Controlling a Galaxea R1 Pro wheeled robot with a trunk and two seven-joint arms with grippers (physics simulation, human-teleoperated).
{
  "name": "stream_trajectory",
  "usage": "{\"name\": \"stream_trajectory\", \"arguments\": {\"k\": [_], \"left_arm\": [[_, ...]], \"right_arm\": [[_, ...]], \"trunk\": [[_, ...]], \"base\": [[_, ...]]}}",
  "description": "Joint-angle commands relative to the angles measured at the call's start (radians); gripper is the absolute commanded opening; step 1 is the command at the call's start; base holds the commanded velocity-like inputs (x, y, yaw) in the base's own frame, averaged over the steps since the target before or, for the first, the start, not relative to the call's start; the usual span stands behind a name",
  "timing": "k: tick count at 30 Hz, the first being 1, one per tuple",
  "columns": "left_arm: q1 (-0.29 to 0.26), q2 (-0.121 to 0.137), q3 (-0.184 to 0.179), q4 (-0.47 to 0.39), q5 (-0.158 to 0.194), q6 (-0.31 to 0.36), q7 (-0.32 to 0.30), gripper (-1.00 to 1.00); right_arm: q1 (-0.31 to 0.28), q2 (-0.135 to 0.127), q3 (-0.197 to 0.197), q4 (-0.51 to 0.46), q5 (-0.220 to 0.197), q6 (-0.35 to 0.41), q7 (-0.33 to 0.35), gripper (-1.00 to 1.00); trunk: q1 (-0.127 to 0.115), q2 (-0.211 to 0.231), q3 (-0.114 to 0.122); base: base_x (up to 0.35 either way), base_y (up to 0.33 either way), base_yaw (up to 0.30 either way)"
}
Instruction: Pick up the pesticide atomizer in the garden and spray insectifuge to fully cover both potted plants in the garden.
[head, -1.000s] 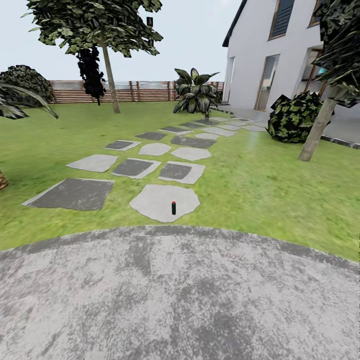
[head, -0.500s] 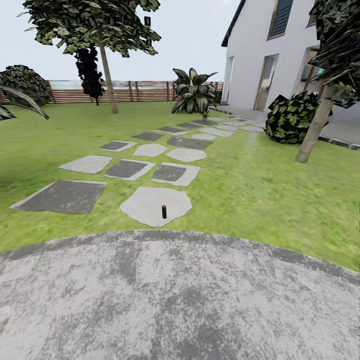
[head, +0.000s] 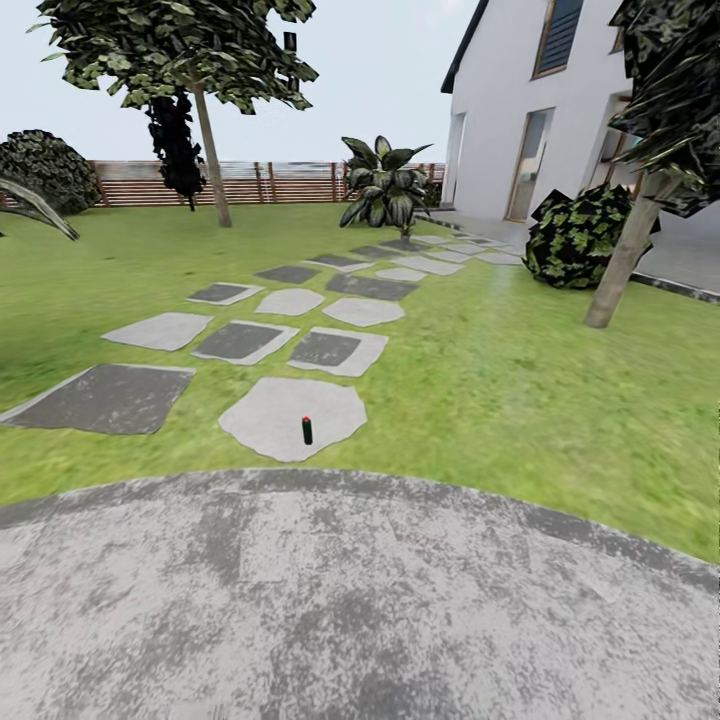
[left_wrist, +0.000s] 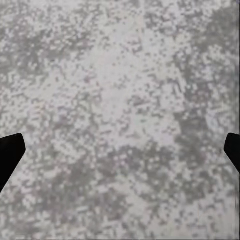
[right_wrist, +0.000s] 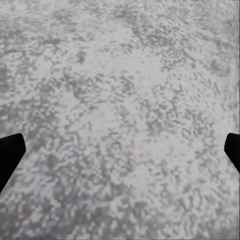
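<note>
The atomizer (head: 307, 430) stands upright on the nearest pale stone (head: 292, 415), toward that stone's near edge, just beyond the rim of the grey paved circle (head: 350, 600). It looks dark with a red top; too small to make out a label.

Lawn (head: 520, 400) all round. More stones, some pale and some dark grey, run away from the bottle toward the white house (head: 520, 110). A striped-leaf shrub (head: 385, 190) sits at the far end of that path, with the brown slatted fence (head: 250, 183) behind it. A tree (head: 200, 90) stands left of the path, a leaning trunk (head: 625, 250) right of it, and a dark bush (head: 580, 235) just beside that trunk.

Left wrist view: mottled grey paving below, left hand (left_wrist: 120, 150) with its dark fingertips (left_wrist: 9, 152) at opposite edges, spread wide apart, holding nothing.

Right wrist view: same paving, right hand (right_wrist: 120, 150) likewise spread wide, fingertips (right_wrist: 9, 152) at the edges, nothing between them.
</note>
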Motion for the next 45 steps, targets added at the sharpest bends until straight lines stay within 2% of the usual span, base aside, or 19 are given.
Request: {"name": "stream_trajectory", "arguments": {"k": [1, 14, 38, 45], "left_arm": [[0.0, 0.0, 0.001, 0.001, 0.0, -0.003, 0.0, 1.0], [0.0, 0.0, 0.001, 0.001, -0.001, -0.003, 0.0, 1.0], [0.0, 0.0, 0.001, 0.001, 0.0, -0.003, 0.0, 1.0], [0.0, 0.0, 0.001, 0.001, 0.0, -0.003, 0.001, 1.0]], "right_arm": [[-0.001, 0.0, 0.0, 0.001, 0.0, -0.003, 0.001, 1.0], [-0.001, 0.0, 0.0, 0.001, 0.001, -0.005, 0.001, 1.0], [-0.001, 0.0, 0.0, 0.001, 0.002, -0.004, 0.001, 1.0], [-0.001, 0.0, 0.0, 0.001, 0.002, -0.004, 0.001, 1.0]], "trunk": [[0.0, 0.0, -0.001], [0.0, 0.0, 0.001], [0.0, 0.0, 0.015], [0.0, 0.0, 0.015]], "base": [[0.133, -0.263, 0.0], [0.133, -0.263, 0.036], [0.133, -0.263, 0.238], [0.132, -0.263, 0.035]]}}
